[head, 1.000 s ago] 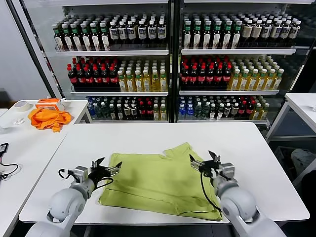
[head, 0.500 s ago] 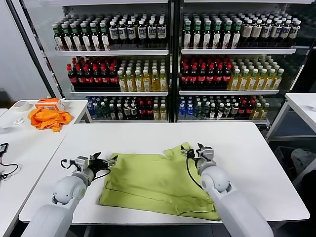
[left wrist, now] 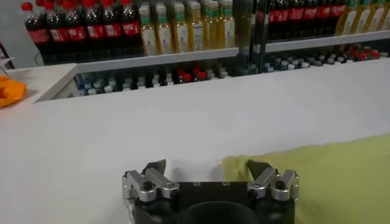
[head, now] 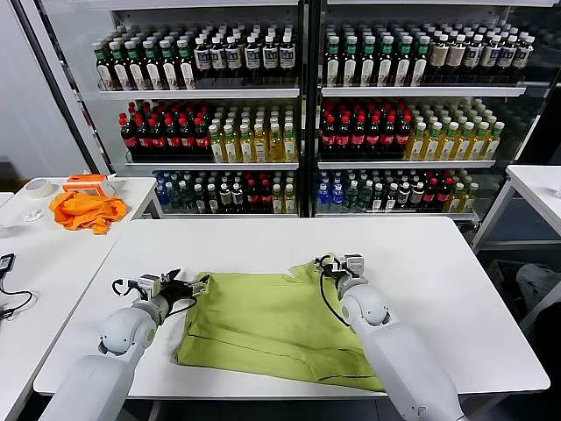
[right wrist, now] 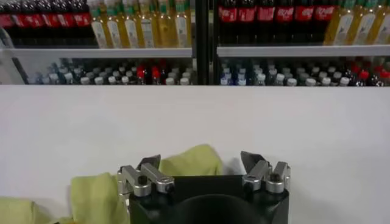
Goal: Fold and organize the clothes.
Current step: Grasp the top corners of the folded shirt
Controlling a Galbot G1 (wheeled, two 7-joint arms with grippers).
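Note:
The lime yellow-green T-shirt [head: 276, 320] lies partly folded on the white table [head: 263, 241], one sleeve [head: 323, 266] sticking out at its far right corner. No white print shows. My left gripper [head: 187, 284] is open and low at the shirt's left edge; in the left wrist view [left wrist: 207, 167] one finger stands over the shirt's corner [left wrist: 241, 164], the other over bare table. My right gripper [head: 334, 265] is open over the far sleeve; in the right wrist view [right wrist: 200, 159] the sleeve tip [right wrist: 192, 161] lies between the jaws.
A bright orange cloth [head: 86, 210], an orange tool and a tape roll [head: 37, 187] lie on the side table at the left. A black cable lies on that table's near edge. Drink shelves [head: 298, 105] stand behind. Another white table [head: 536, 189] stands at the right.
My right gripper moved from the shirt's near right side away to the far sleeve. My left gripper dropped lower and shifted slightly left at the shirt's left edge. The shirt's left side lies as before.

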